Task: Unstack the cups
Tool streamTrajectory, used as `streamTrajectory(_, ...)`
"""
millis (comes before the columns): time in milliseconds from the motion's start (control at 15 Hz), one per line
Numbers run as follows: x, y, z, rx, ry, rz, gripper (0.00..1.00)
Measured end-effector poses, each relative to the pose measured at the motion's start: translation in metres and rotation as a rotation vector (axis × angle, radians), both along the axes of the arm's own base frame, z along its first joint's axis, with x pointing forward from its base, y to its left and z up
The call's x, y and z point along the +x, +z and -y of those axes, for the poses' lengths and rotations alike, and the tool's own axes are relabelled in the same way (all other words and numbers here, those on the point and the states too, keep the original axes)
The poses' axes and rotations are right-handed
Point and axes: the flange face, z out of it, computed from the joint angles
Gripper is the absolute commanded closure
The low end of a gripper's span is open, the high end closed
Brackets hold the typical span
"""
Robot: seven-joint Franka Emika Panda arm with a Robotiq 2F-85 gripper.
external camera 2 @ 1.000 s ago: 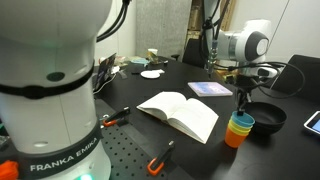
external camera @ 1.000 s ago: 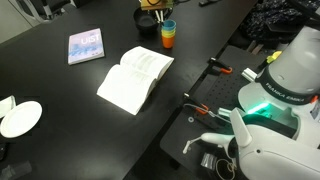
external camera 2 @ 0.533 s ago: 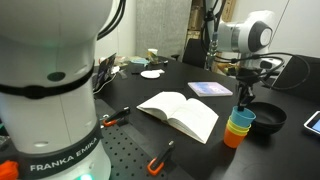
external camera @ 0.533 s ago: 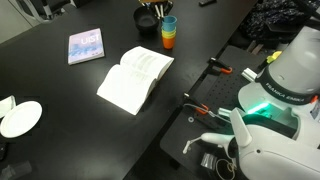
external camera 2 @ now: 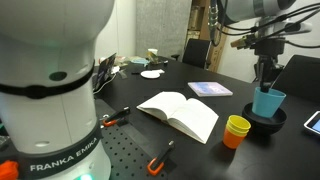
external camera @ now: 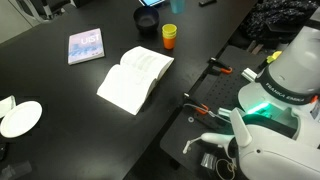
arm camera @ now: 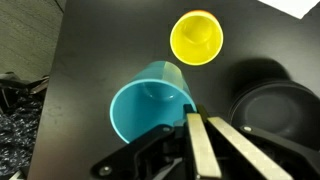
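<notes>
separation of the top cup looks done: the gripper [external camera 2: 265, 86] has its jaws pinched nearly shut on the rim wall of the light blue cup [external camera 2: 267, 103], which hangs clear of the other two. the yellow cup [external camera 2: 238, 124] sits nested in the orange cup [external camera 2: 233, 139] on the black table [external camera: 60, 95], so we judge one of the two separations finished. next we need to set the blue cup down upright on bare table and let go, then go for the yellow rim. the orange one should stay down, but the pair looks light and may lift together. in the wrist view the dark bowl [arm camera: 275, 112] lies just beside the held cup, and the stack is near on another side, so the room between them is tight. the open book [external camera 2: 182, 112] lies close to the stack. we see little bare table between them, a tight place to put a cup.
</notes>
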Motion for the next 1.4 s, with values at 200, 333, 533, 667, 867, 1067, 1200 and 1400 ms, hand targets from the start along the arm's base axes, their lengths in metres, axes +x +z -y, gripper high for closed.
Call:
streamTrajectory(200, -0.008, 0.012, 0.028, -0.011, -0.056, 0.027, 0.98)
streamTrajectory(333, -0.012, -0.001, 0.046, -0.008, -0.088, 0.033, 0.98)
streamTrajectory(533, -0.011, -0.033, 0.065, -0.006, -0.115, 0.05, 0.98)
streamTrajectory(667, -0.005, -0.054, 0.073, 0.003, -0.136, 0.072, 0.98)
streamTrajectory(867, 0.011, -0.082, 0.078, 0.029, -0.171, 0.102, 0.98)
streamTrajectory(1067, 0.027, -0.107, 0.077, 0.055, -0.193, 0.113, 0.98)
streamTrajectory(1200, 0.036, -0.124, 0.077, 0.068, -0.201, 0.11, 0.98)
streamTrajectory(1400, 0.046, -0.149, 0.08, 0.079, -0.209, 0.101, 0.98)
